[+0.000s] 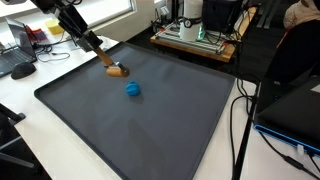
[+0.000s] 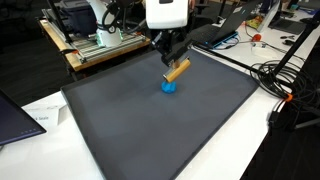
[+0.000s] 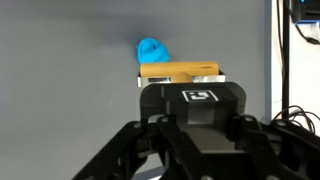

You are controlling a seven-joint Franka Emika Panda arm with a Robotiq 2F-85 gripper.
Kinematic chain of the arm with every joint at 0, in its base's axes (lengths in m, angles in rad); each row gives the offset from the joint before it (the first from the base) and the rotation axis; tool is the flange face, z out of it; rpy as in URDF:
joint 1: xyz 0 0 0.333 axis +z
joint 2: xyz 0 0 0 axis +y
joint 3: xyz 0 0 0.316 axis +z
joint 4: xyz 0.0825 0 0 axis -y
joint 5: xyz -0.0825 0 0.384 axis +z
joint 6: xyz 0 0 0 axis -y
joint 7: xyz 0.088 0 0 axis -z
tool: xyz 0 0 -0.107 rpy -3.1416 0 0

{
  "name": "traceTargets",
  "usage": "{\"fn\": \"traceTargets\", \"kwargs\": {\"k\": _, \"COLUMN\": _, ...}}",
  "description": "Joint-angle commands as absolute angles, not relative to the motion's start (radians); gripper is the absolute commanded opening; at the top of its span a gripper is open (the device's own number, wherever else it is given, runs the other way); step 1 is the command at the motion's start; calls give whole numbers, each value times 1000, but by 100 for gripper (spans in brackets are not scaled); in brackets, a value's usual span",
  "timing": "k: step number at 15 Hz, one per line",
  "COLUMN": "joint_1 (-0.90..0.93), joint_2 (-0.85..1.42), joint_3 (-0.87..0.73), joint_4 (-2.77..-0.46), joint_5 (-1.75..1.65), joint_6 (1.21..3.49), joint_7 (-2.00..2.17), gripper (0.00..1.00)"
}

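Wrist view hides your pincer's (image 3: 181, 84) fingertips behind its own black housing. You see only the wooden tool (image 3: 180, 71) showing past that housing, with the blue lump (image 3: 152, 49) just beyond the tool's left end. Whether the two touch cannot be told from there.

In both exterior views your pincer (image 1: 106, 62) is closed on the wooden tool (image 1: 117, 70), which hangs tilted from the fingers. In an exterior view the tool's (image 2: 177, 70) lower end sits right over the blue lump (image 2: 168, 86) (contact is hard to judge). In an exterior view the lump (image 1: 133, 90) lies near the tool but apart from it, on the dark mat (image 1: 150, 130).

The mat covers the white tabletop (image 2: 60, 150). The lump is rounded and crumpled.
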State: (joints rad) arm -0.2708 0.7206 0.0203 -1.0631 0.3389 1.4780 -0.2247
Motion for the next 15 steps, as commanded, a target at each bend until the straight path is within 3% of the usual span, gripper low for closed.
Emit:
{"fn": "traceTargets", "kwargs": {"k": 1, "joint_1": -304, "joint_2": 752, "joint_3": 40, "joint_4": -1025, "joint_5": 401, "joint_6": 1503, "joint_7": -254, "gripper": 22}}
{"fn": "traceTargets", "kwargs": {"k": 7, "joint_1": -348, "joint_2": 700, "joint_3": 24, "joint_4": -1142, "joint_5": 400, "joint_6": 1640, "joint_7": -332, "gripper": 22}}
{"fn": "traceTargets", "kwargs": {"k": 15, "joint_1": -436, "joint_2": 490, "joint_3": 33, "joint_4": -1479, "joint_5": 446, "joint_6": 1814, "joint_7": -497, "gripper": 22}}
